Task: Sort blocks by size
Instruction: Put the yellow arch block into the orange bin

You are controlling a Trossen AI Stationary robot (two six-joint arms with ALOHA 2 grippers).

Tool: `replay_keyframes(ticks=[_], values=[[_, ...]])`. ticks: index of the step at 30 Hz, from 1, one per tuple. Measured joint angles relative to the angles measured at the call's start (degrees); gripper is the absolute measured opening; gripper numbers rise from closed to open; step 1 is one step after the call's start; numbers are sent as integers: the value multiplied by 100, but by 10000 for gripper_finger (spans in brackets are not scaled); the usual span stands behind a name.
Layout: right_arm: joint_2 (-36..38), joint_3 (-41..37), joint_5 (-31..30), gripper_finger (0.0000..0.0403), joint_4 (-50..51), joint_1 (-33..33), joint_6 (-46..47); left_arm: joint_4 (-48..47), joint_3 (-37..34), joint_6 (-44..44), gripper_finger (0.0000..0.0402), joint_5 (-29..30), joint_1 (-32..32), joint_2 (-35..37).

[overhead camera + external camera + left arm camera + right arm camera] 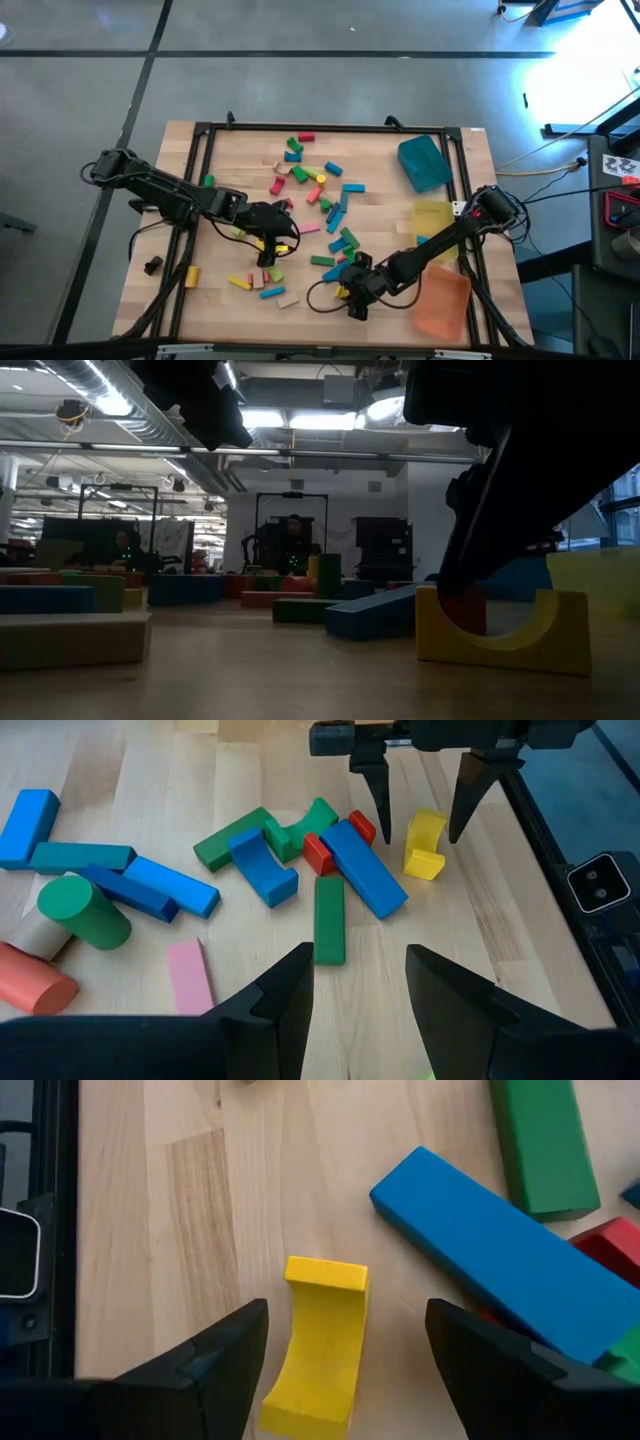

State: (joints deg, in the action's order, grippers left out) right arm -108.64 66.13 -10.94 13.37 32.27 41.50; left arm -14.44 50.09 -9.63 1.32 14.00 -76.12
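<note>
Dozens of blocks (pixel 322 195) lie scattered over the wooden table (pixel 400 215), and the one in play is a yellow arch block (pixel 318 1345), lying on its back, hollow facing up, directly between the spread fingers of the right gripper (pixel 345 1370). That gripper hangs low over it with its jaws partly open, one finger on each flank and neither visibly touching the wood. Just beyond the fingertips lies a long blue bar (pixel 500 1265), propped aslant, with a red block (pixel 610 1245) tucked against it and a green bar (pixel 545 1140) farther off.

Judging by its look, the arch is light, rigid painted wood: it will not deform, but the smooth paint could slip, and the curved hollow offers poor purchase. The sound hold is across the two flat side faces, near the middle, so it does not pivot when lifted.

Apart from this, the left gripper (pixel 355 1000) hovers with fingers parted and nothing between them, a green bar and a pink bar (pixel 190 978) lying just ahead of its tips
</note>
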Motion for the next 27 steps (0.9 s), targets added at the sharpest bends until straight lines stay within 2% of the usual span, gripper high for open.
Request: replay_keyframes(ticks=[5, 14, 21, 27], values=[[0, 0, -50, 273, -49, 47, 0, 2, 0, 0, 145, 0, 0, 0], [-3, 0, -625, 273, -48, 231, -37, 2, 0, -2, 145, -2, 0, 0], [-409, 0, -620, 273, -626, 223, -295, 1, 4, -87, 145, -2, 0, -2], [-644, 0, -937, 273, -748, 223, -319, 4, 4, -96, 145, -2, 0, -2]])
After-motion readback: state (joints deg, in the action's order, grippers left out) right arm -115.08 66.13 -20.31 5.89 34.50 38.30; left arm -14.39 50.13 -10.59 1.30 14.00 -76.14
